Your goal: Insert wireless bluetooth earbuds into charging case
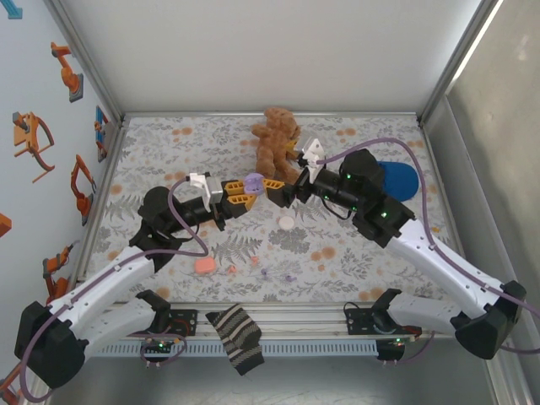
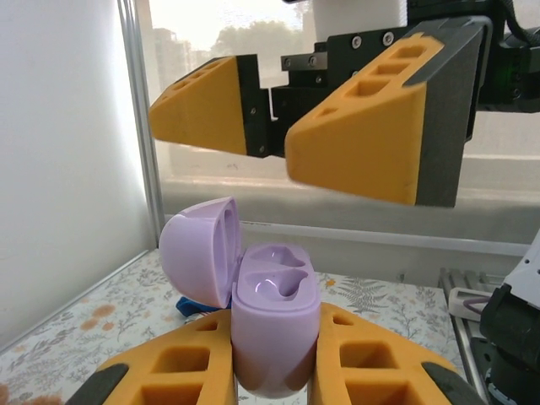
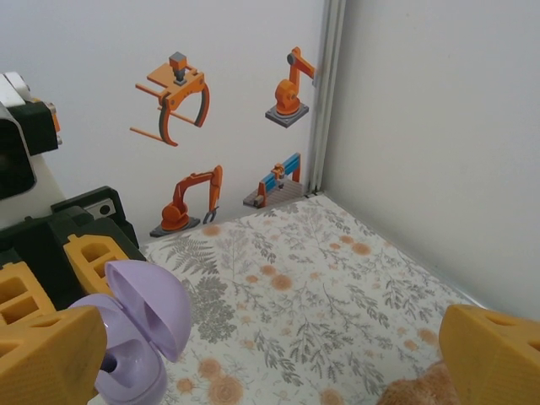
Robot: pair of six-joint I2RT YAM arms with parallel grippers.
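Clamped tight in the left gripper (image 2: 274, 378): small lilac plastic charging case (image 2: 274, 291), round lid flipped open, both little wells empty. Just ahead of that hand, right gripper (image 2: 274, 126) spread wide apart, holding nothing.

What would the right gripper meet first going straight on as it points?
Most likely the open lilac case that the left gripper holds, probably its raised lid. The right gripper faces it from close by, slightly higher, though depth is unclear.

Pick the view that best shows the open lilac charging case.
Left wrist: the lilac charging case sits close, lid open, both wells visible. Right wrist shows it partly hidden at lower left; top external, a tiny lilac shape.
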